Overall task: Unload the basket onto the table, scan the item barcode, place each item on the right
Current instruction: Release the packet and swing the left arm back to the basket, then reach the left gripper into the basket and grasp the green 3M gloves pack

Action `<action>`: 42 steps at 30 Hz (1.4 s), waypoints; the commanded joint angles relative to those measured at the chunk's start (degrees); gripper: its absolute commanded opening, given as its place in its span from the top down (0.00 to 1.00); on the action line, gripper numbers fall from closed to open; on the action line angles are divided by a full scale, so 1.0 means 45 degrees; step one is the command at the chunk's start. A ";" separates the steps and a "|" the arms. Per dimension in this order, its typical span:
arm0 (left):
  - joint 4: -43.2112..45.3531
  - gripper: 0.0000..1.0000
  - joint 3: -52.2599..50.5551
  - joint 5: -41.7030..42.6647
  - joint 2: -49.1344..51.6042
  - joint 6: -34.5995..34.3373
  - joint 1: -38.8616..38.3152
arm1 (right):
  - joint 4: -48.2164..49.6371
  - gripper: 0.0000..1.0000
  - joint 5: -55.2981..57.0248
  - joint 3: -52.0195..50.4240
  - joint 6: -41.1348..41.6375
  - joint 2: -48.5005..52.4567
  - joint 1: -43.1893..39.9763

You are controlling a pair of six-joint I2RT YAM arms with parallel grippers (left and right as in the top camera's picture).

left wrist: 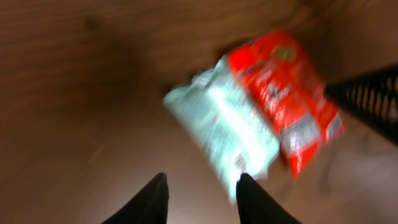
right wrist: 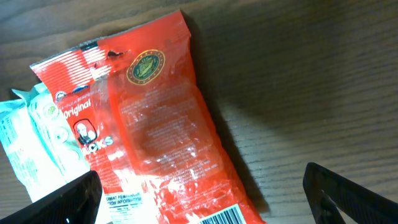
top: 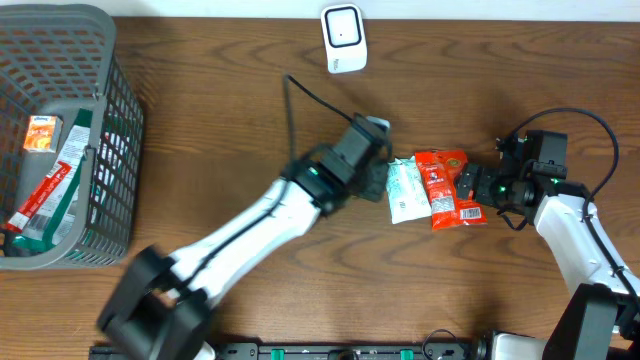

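Your left gripper (left wrist: 202, 180) stands apart, empty, the pale green packet (left wrist: 224, 124) just ahead of its tips; your right gripper (right wrist: 202, 177) gapes wide, holding nothing, and the red packet (right wrist: 155, 137) lies before it, touching the pale one on the table (top: 200, 120).

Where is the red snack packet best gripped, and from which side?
Probably by its free right long edge, mid-length, coming from the right with the open right gripper. The red snack packet lies flat. Its left edge lies against the pale green packet, and the barcode end nearest the gripper is better left uncovered.
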 commanded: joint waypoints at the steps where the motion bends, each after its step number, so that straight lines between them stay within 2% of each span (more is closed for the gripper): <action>1: -0.3604 0.63 0.2919 -0.0806 -0.1214 0.0685 0.1622 | 0.0029 0.01 0.0063 0.0151 -0.0044 -0.0097 0.0087; 4: -0.8126 0.58 0.6844 -0.1681 -0.1258 0.0952 0.3769 | 0.0024 0.01 0.0063 0.0151 -0.0044 -0.0097 0.0087; 7: -1.0088 0.42 0.9394 -0.2851 -0.1263 0.0952 0.6445 | 0.0024 0.01 0.0068 0.0151 -0.0044 -0.0097 0.0087; 12: -1.0112 0.30 0.9792 -0.2895 -0.1180 0.0937 1.0890 | 0.0024 0.01 0.0068 0.0151 -0.0044 -0.0097 0.0087; 16: -1.0248 0.28 0.9476 -0.2885 -0.0743 0.0933 1.3784 | 0.0029 0.01 0.0063 0.0151 -0.0044 -0.0097 0.0087; 19: -1.0448 0.24 0.9039 -0.2880 -0.0335 0.0801 1.5120 | 0.0024 0.01 0.0063 0.0151 -0.0044 -0.0097 0.0087; 25: -0.9860 0.18 0.7524 -0.2846 0.0680 0.0568 1.6189 | 0.0024 0.01 0.0068 0.0151 -0.0044 -0.0097 0.0087; 28: -0.9330 0.16 0.6892 -0.2837 0.1360 0.1243 1.6179 | 0.0029 0.01 0.0068 0.0151 -0.0044 -0.0097 0.0087; 30: -0.8840 0.16 0.6475 -0.2841 0.2317 0.2297 1.6155 | 0.0029 0.01 0.0068 0.0151 -0.0044 -0.0097 0.0087; 38: -0.8888 0.15 0.6397 -0.2861 0.5003 0.3769 1.6155 | 0.0029 0.01 0.0063 0.0151 -0.0044 -0.0097 0.0087; 42: -0.8884 0.14 0.6397 -0.3405 0.5897 0.4031 1.6155 | 0.0029 0.01 0.0063 0.0151 -0.0044 -0.0097 0.0087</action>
